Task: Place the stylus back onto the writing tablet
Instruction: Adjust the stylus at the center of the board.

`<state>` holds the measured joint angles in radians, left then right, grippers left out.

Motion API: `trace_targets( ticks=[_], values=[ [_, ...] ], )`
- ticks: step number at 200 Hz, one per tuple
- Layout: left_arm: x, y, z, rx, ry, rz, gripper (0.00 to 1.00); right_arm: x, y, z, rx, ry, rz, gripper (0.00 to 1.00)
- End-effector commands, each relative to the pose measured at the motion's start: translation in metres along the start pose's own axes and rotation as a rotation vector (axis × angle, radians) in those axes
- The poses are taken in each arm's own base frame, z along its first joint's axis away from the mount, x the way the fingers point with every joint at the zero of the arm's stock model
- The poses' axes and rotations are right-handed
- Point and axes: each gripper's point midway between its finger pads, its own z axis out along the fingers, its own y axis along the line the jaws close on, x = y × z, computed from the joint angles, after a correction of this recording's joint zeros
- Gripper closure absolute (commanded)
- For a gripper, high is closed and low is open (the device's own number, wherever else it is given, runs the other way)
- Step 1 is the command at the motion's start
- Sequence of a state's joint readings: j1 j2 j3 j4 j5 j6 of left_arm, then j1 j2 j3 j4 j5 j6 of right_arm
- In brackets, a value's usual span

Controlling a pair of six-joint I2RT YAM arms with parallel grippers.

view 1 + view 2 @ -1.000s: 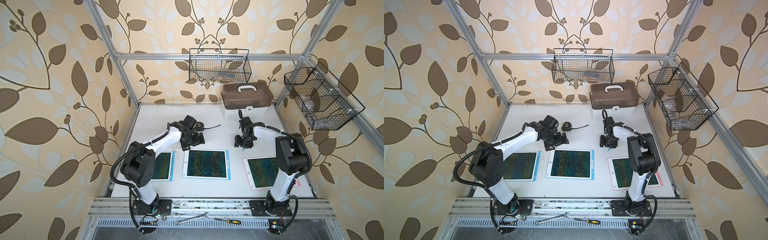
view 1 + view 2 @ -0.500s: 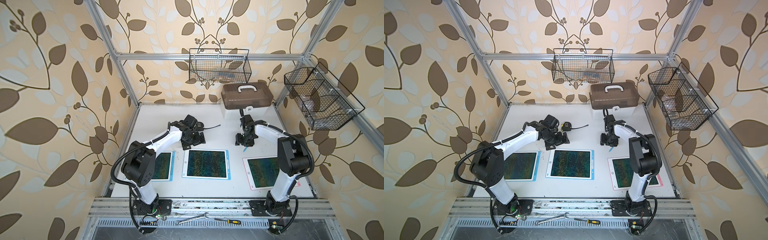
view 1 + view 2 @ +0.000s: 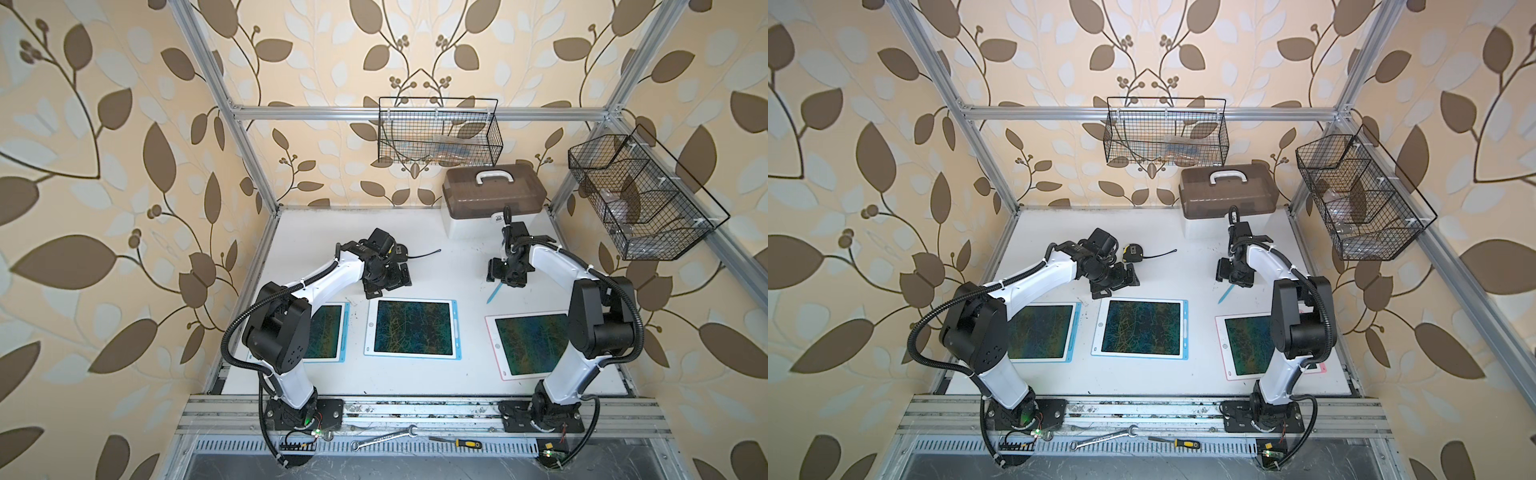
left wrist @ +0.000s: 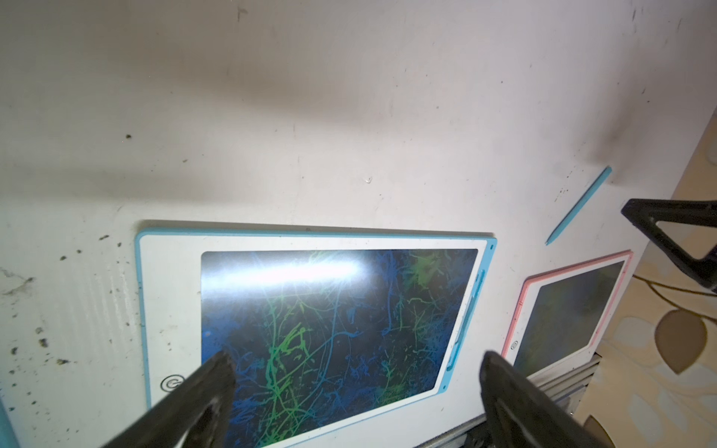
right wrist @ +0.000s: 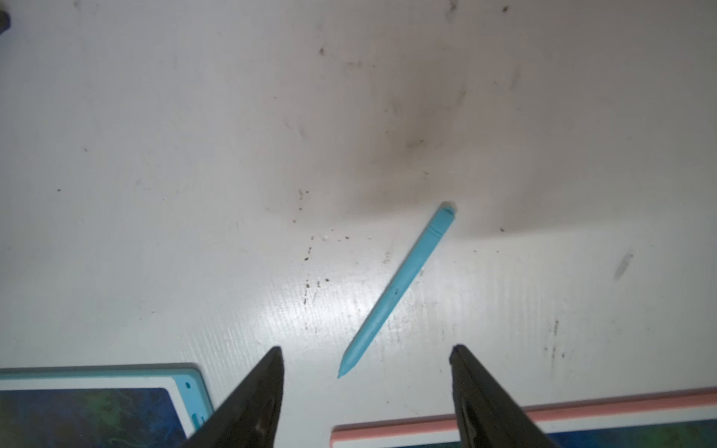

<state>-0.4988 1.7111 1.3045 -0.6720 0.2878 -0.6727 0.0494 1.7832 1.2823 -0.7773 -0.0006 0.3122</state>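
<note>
On table (image 5: 155, 155), stylus (image 5: 395, 291) diagonal, tip near-left.

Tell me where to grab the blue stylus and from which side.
Take the blue stylus at mid-barrel, coming straight down from above, fingers closing across its width. It lies flat and diagonal on the table, so no side approach gets under it; the tip tapers thin, while the middle is straight. The open right gripper hangs just over it.

Near the front edge of the surface (image 3: 449, 270) lie the left tablet (image 3: 328, 332), middle tablet (image 3: 411, 328) and right tablet (image 3: 528, 345) in a row. The stylus (image 3: 494, 293) lies behind the gap between middle and right tablets; the case (image 3: 490, 195) stands at the back right corner.
</note>
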Motion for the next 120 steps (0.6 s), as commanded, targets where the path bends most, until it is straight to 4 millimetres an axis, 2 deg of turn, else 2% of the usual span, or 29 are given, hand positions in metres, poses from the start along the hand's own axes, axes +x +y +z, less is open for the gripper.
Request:
trace_targets(
  ticks=[1,46,75,120],
  values=[
    [-0.003,-0.009,-0.005,0.013,-0.008,0.036,0.01,0.002,-0.011,-0.005,0.04,0.006,-0.008,0.32],
    [0.0,-0.009,-0.001,0.018,0.008,0.041,0.01,0.004,-0.014,0.01,0.056,0.024,0.024,0.36],
    [0.0,-0.009,-0.001,0.022,0.006,0.045,0.01,0.006,-0.012,0.021,0.076,0.041,0.018,0.42],
    [0.002,-0.007,-0.001,0.017,0.01,0.046,0.01,0.01,-0.007,0.035,0.084,0.062,0.02,0.44]
  ],
)
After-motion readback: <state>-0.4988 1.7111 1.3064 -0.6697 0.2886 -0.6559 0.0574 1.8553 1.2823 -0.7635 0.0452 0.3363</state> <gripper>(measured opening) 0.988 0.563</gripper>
